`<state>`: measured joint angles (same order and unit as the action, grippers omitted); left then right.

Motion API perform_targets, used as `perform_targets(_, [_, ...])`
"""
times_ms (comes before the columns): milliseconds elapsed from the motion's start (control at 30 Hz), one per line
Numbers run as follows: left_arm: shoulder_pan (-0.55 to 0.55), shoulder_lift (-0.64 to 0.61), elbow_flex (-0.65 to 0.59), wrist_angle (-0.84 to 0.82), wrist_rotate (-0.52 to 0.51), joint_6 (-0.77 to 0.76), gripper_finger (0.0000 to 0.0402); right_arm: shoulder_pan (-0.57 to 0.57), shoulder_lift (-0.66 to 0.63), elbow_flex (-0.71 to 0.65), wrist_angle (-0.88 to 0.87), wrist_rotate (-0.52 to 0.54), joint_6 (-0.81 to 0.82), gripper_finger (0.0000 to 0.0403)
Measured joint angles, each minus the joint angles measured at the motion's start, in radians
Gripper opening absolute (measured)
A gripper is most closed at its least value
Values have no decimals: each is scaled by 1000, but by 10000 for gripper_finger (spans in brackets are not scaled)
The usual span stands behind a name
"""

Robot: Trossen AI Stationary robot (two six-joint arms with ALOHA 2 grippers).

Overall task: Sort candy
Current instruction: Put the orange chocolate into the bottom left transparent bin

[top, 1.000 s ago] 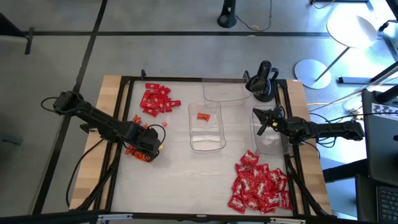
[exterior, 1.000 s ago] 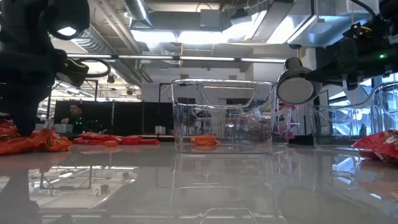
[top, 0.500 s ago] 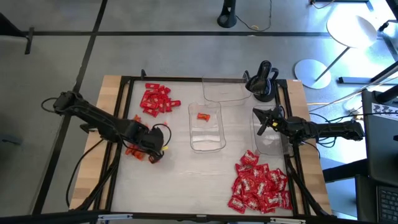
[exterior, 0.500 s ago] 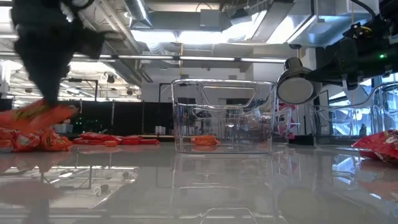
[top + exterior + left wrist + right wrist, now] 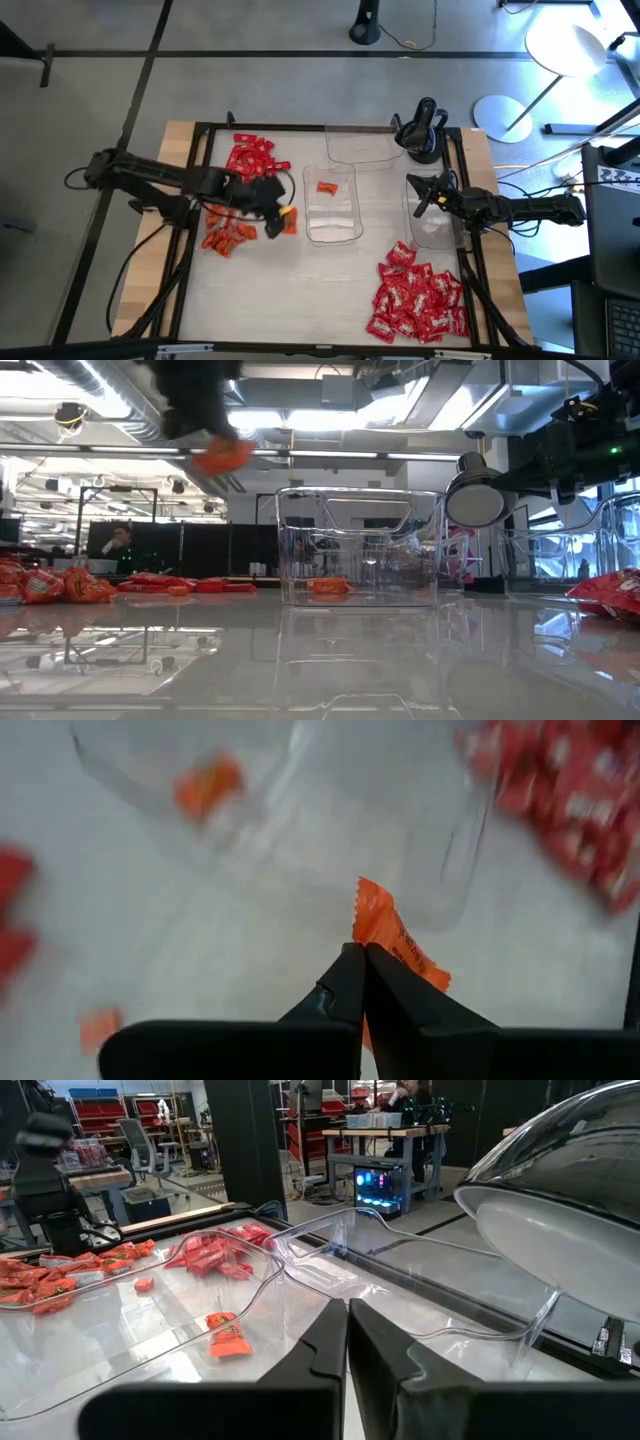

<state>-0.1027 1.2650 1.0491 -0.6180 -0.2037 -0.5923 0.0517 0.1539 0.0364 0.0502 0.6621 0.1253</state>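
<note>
The trays (image 5: 332,205) are clear, glossy plastic. The desk (image 5: 330,660) is smooth, pale and mirror-shiny, edged in bare wood. The candy (image 5: 418,300) wrappers look crinkly and glossy.

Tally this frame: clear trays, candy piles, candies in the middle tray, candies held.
Trays: 3
Candy piles: 3
Candy in middle tray: 1
Candy in left hand: 1
Total: 8

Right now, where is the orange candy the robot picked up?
In the high view, the orange candy is pinched in the left claw, up off the table, between the orange pile and the middle clear tray.
</note>
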Motion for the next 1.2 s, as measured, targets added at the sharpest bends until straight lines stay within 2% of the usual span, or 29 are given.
perform_targets(267, [161,82,1,340,-12,191,1,0,0,0,0,0,0,14])
perform_targets(400, [222,163,1,422,-10,248,1,0,0,0,0,0,0,14])
perform_targets(633, [292,308,1,556,-11,256,1,0,0,0,0,0,0,14])
perform_targets(933, [301,438,1,601,-10,208,1,0,0,0,0,0,0,14])
perform_targets(1200, [301,450,1,604,-10,227,2,0,0,0,0,0,0,14])
